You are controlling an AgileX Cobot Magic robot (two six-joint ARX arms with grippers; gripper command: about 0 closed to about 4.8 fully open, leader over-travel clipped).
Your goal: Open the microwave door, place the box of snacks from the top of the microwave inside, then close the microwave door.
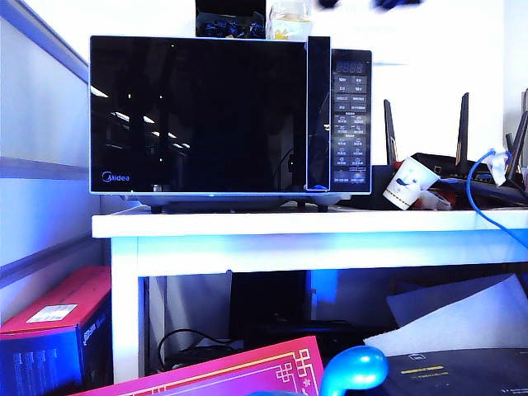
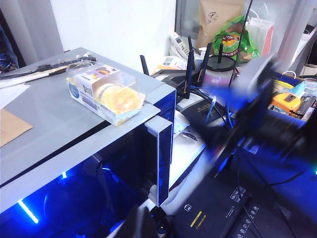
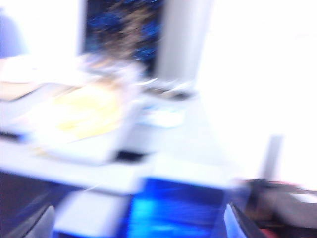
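Observation:
The black microwave [image 1: 351,115] stands on a white table [image 1: 247,224]. Its door [image 1: 198,115] looks slightly ajar; in the left wrist view the handle edge [image 2: 161,148] juts out from the body. The box of snacks [image 2: 106,94], pale with yellow contents, lies on the microwave's top near the front edge [image 1: 289,21]. My right gripper [image 3: 138,229] is open, its fingers wide apart, just in front of the blurred box [image 3: 84,114]; in the exterior view it is a blur at the top edge [image 1: 363,5]. Only a dark part of my left gripper [image 2: 143,225] shows, below the door's handle edge.
A dark box with blue contents [image 1: 231,26] sits behind the snacks. Right of the microwave are a tipped paper cup [image 1: 410,183], a black router with antennas [image 1: 462,157] and a blue cable [image 1: 474,186]. Boxes and papers lie under the table [image 1: 58,330].

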